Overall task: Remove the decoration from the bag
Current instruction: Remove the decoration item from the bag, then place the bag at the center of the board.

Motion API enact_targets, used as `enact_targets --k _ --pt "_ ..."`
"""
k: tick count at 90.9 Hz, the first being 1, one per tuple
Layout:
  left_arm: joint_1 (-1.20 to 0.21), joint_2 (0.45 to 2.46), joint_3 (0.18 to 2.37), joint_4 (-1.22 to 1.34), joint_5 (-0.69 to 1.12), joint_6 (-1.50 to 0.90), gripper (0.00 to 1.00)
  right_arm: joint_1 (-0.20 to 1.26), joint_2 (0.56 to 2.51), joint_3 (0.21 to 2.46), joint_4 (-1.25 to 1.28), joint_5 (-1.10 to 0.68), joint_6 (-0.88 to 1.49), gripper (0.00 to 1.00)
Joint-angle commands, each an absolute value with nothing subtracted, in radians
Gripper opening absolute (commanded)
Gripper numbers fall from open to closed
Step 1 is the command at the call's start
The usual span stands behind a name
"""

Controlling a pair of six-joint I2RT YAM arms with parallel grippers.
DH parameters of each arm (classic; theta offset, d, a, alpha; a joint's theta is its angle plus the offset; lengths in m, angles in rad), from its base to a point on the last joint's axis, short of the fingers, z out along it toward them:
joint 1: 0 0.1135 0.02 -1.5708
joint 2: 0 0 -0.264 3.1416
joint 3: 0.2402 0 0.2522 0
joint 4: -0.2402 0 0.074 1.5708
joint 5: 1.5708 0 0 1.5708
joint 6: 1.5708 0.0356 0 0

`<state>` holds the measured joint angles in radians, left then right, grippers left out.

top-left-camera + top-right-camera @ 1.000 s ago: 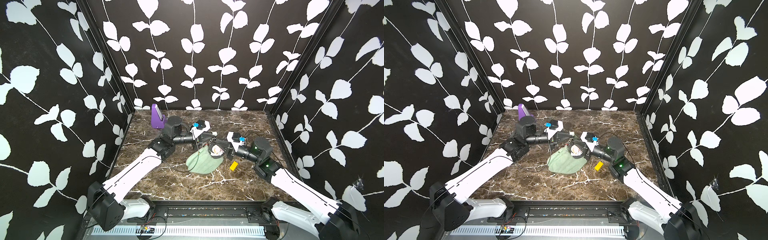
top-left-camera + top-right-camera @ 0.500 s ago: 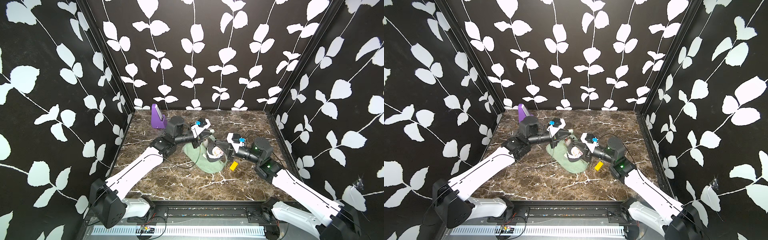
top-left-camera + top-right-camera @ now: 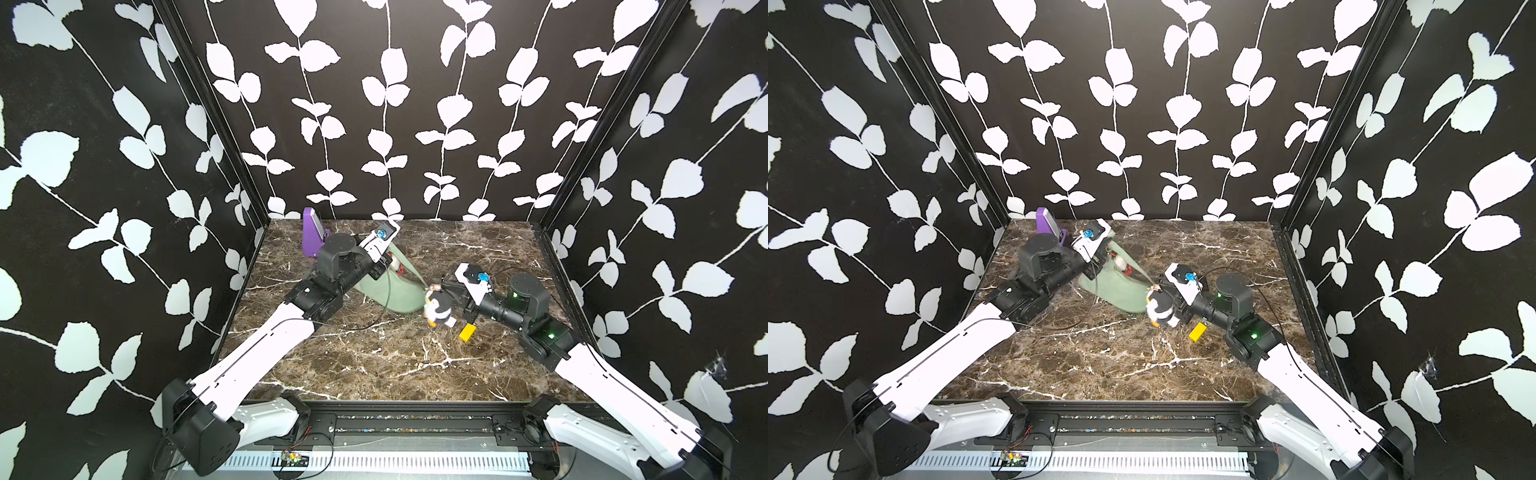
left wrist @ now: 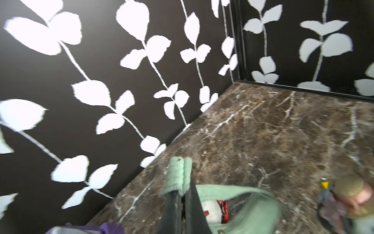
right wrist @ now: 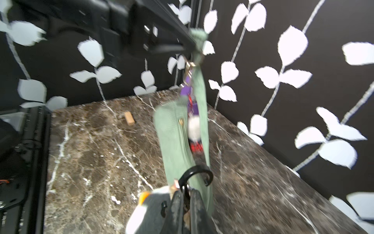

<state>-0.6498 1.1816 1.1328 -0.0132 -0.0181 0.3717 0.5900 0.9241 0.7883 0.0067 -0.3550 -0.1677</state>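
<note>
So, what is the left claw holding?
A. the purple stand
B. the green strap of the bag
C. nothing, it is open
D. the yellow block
B: in the left wrist view, the left claw is shut on the folded green strap, which sticks out past its fingertips.

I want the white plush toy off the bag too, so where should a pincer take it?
Probably its round white body, squeezed across from the side facing the right arm: it hangs in the gap between the strap and the bag, while its clasp sits close to the left pincer.

Blurry bag [image 5: 175, 131] (both wrist views)
</note>
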Motion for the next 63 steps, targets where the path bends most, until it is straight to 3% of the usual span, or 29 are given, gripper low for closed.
enact_targets --k 1,34,42,56,63 --pt "-0.649 1.135 1.108 0.046 -0.080 0.405 0.00 0.572 0.950 0.821 -0.085 -0.245 -0.172 0.10" --pt "-0.649 1.118 1.077 0.056 -0.038 0.412 0.00 0.467 1.266 1.005 -0.289 -0.121 -0.074 0.12" --pt "-0.649 1.117 1.077 0.051 -0.027 0.411 0.00 0.454 1.323 1.058 -0.334 -0.100 -0.050 0.21" --pt "-0.649 1.110 1.073 0.048 -0.016 0.404 0.00 0.436 1.373 1.133 -0.405 -0.080 -0.010 0.47" --pt "-0.648 1.108 1.070 0.048 -0.015 0.404 0.00 0.424 1.388 1.166 -0.453 -0.063 0.016 0.54"
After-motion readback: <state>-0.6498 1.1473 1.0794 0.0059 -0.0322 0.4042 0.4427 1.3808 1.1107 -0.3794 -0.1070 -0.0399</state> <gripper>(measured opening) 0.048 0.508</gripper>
